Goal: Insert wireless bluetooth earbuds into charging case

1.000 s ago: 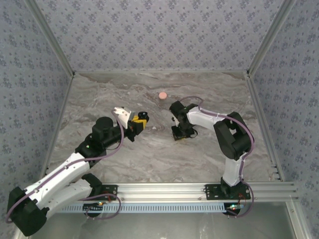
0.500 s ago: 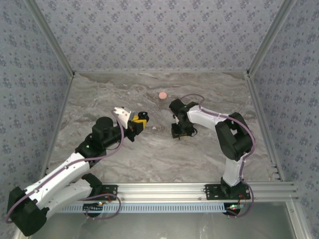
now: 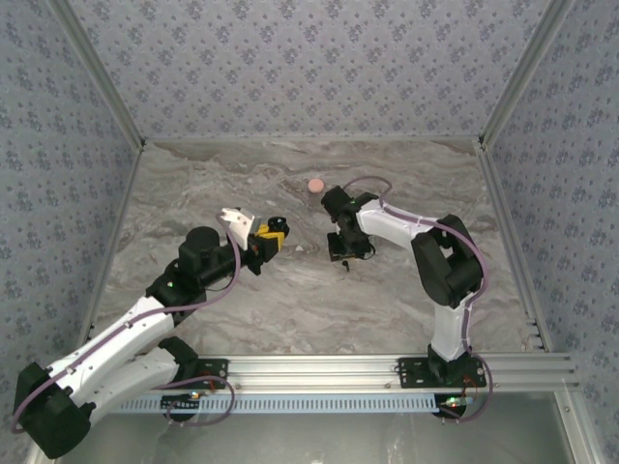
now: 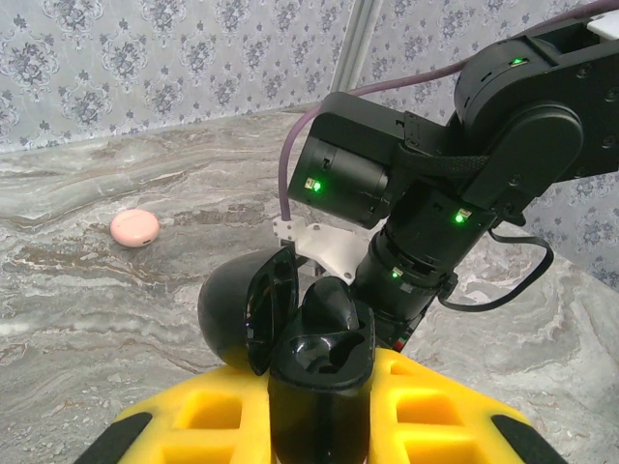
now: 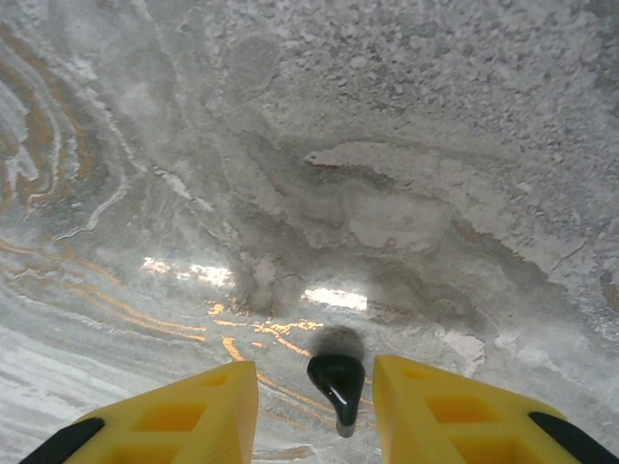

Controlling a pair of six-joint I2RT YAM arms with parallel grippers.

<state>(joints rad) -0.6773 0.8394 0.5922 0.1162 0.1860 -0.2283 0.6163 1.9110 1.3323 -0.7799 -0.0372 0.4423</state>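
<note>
Shifted a little left and farther back since the earlier frame is the right gripper (image 3: 343, 251); the left arm is unchanged. Nearest, the charging case (image 4: 319, 362) is pinched upright in the left gripper (image 4: 319, 387) and held above the table (image 3: 193, 184), lid swung open. Beyond it, the right gripper is pointed down at the marble with its fingers spread. One black earbud (image 5: 338, 382) is seen lying between them, apparently touched by neither. Farthest back, a pink round piece (image 3: 315, 185) is left alone. The case interior shows a black bud seated. Progress is judged early: this earbud is yet to be gripped, carried over and seated.
</note>
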